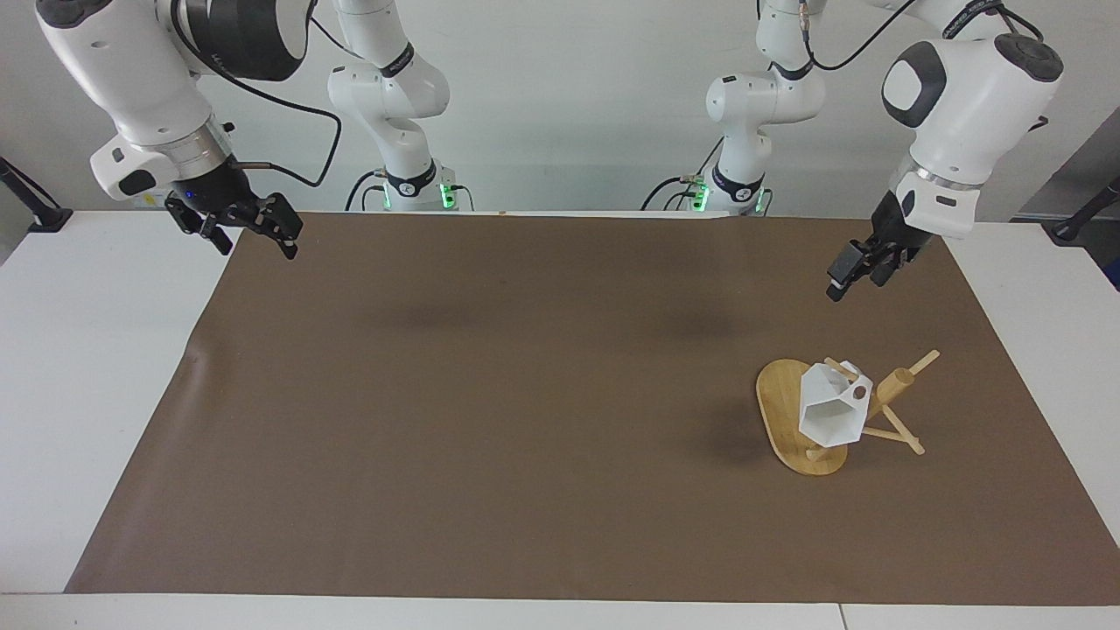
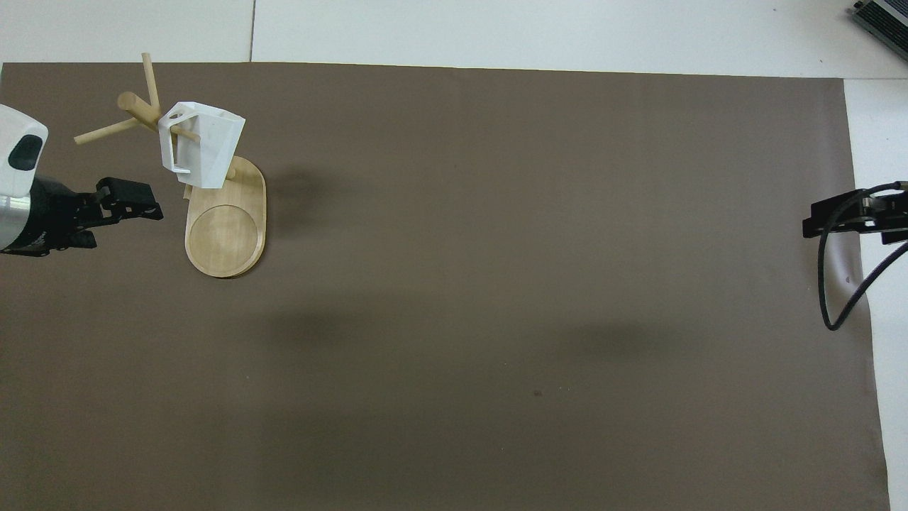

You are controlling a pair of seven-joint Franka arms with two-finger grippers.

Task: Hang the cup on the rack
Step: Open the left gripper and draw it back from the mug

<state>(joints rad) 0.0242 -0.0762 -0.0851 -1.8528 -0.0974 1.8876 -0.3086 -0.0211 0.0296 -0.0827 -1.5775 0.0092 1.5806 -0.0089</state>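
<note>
Plainly the hanging itself looks done, so the step in hand is, by my reading, getting the left arm away without disturbing anything. The white desk [image 1: 52, 394] carries a brown mat [image 1: 525, 420] that fills most of both frames.

The rack [image 1: 779, 402] stands in the lower part of the facing frame, at the left arm's end of the desk; in the overhead frame it sits in the upper corner at that same end. The cup [image 1: 827, 411] hangs on one of its thin pegs, the peg passing through the handle's hole, mouth tilted down and outward above the oval base.

The left pincer [image 1: 842, 284] hovers over bare mat, higher in the facing frame than the rack and well apart from cup and pegs. It is seen edge-on, but it is open. The right pincer [image 1: 257, 250] waits open over the mat's edge in the upper corner of the facing frame, at the right arm's end.

To do this well, the left arm should draw off upward and toward its own base. It should avoid sweeping across the jutting pegs, since a nudge could slide the lightly hung cup off.
</note>
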